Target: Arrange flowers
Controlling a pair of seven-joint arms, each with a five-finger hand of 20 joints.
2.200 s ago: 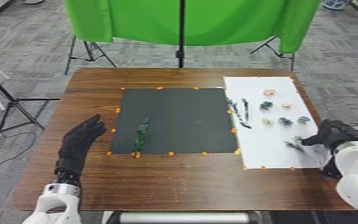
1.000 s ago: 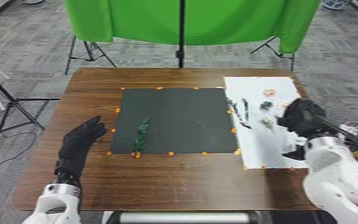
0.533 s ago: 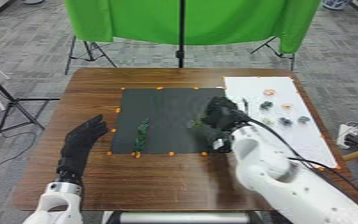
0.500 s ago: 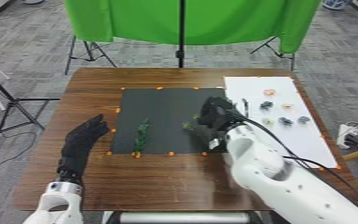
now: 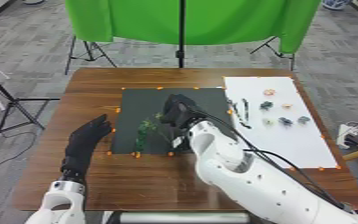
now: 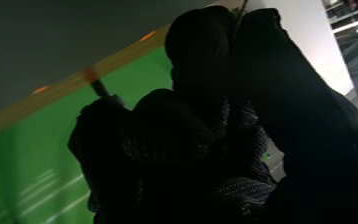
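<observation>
Right hand (image 5: 182,111) pinches a thin green sprig (image 5: 158,116) by its stem, over the dark mat (image 5: 143,100), the leafy end beside the long green branch (image 5: 141,139). The step looks like laying it next to that branch: best to lower until the stem lies flat, then part the fingers slowly, so the sprig doesn't cling to the glove or drag the branch. Blooms (image 5: 270,92) lie on the white sheet (image 5: 304,150); the left hand (image 5: 87,136) rests open, well apart.

No readable print or numbers on anything.
</observation>
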